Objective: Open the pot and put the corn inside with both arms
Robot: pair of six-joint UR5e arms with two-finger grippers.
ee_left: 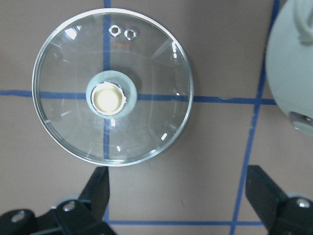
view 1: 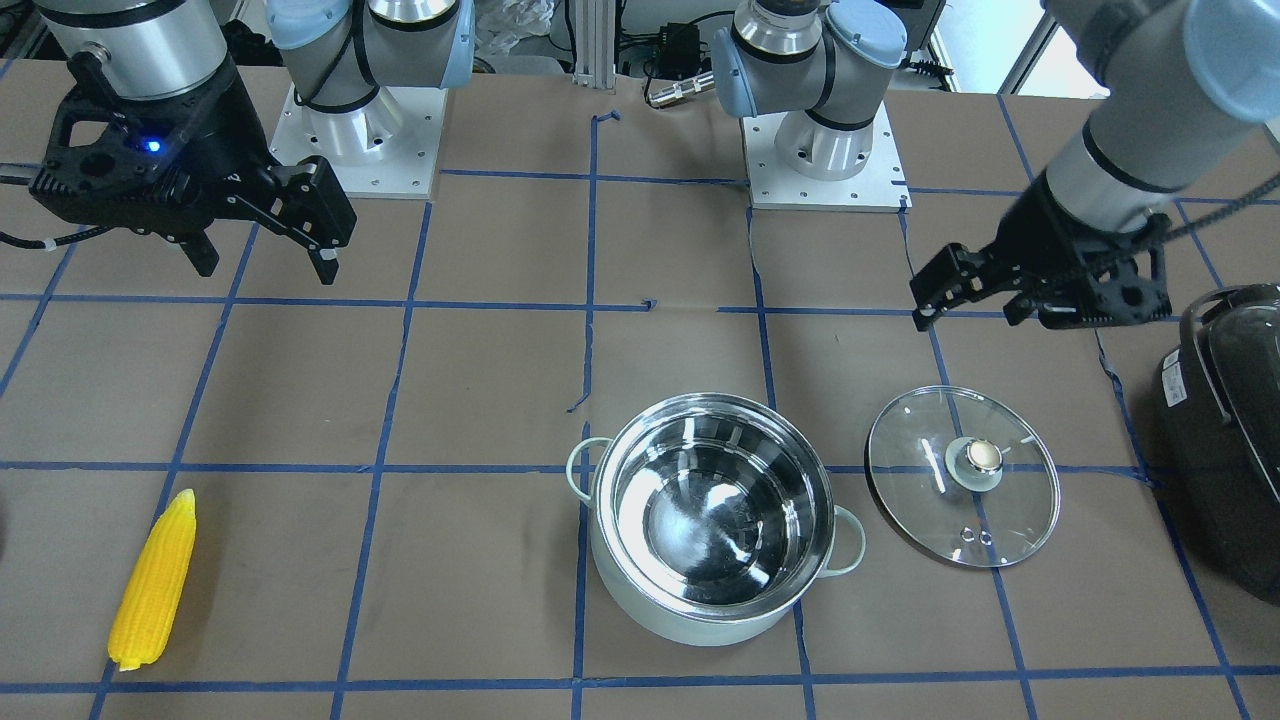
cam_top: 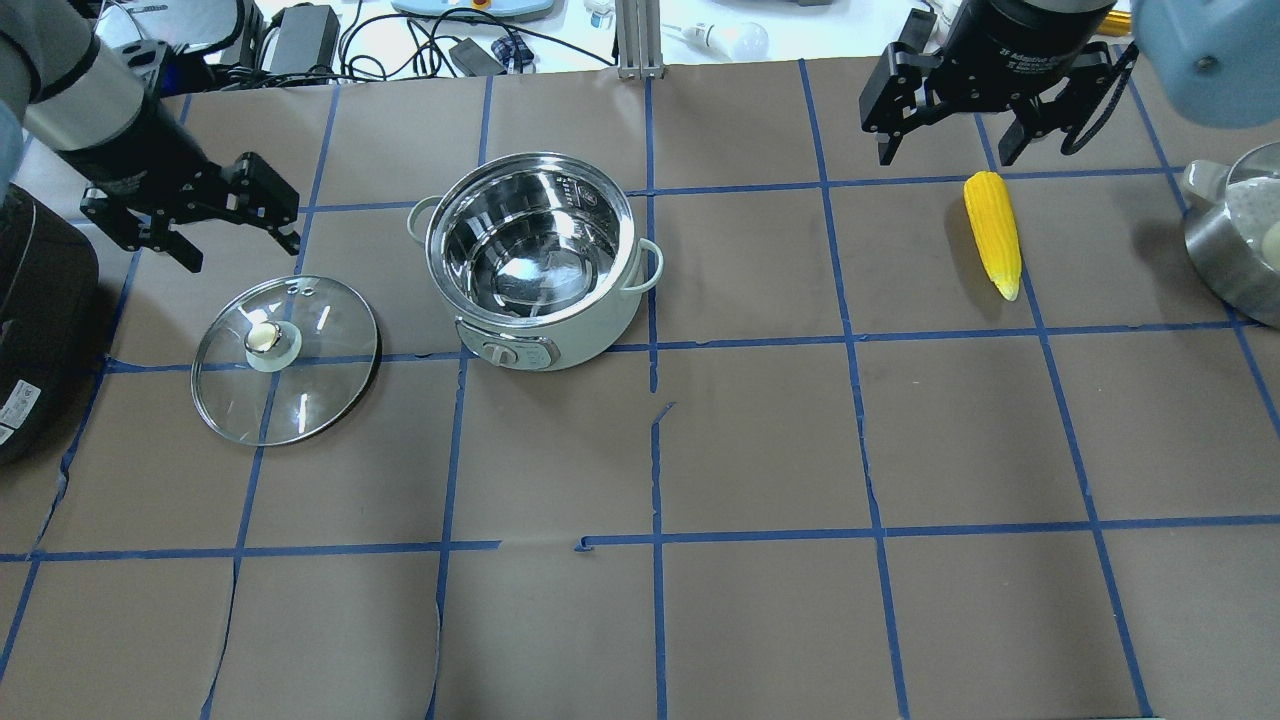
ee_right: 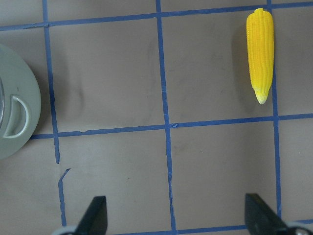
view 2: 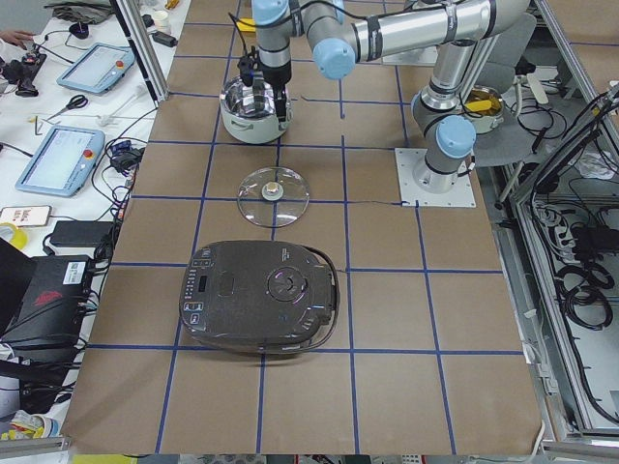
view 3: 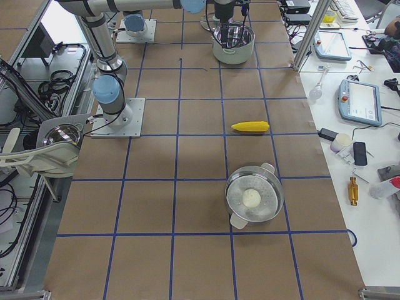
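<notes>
The pot (cam_top: pixel 535 260) stands open on the table, its steel inside empty; it also shows in the front view (view 1: pixel 715 520). Its glass lid (cam_top: pixel 285 345) lies flat on the table beside it, knob up, also in the left wrist view (ee_left: pixel 112 88). My left gripper (cam_top: pixel 240 250) is open and empty, above the table just past the lid (view 1: pixel 962 476). The corn (cam_top: pixel 993 233) lies on the table at the far right, also in the right wrist view (ee_right: pixel 260 61). My right gripper (cam_top: pixel 945 158) is open and empty, high above the table nearer the corn's thin end.
A black appliance (cam_top: pixel 30 320) sits at the table's left end, close to the lid. A second steel pot (cam_top: pixel 1240 235) holding a white ball stands at the right edge. The arm bases (view 1: pixel 825 130) are at the robot's side of the table.
</notes>
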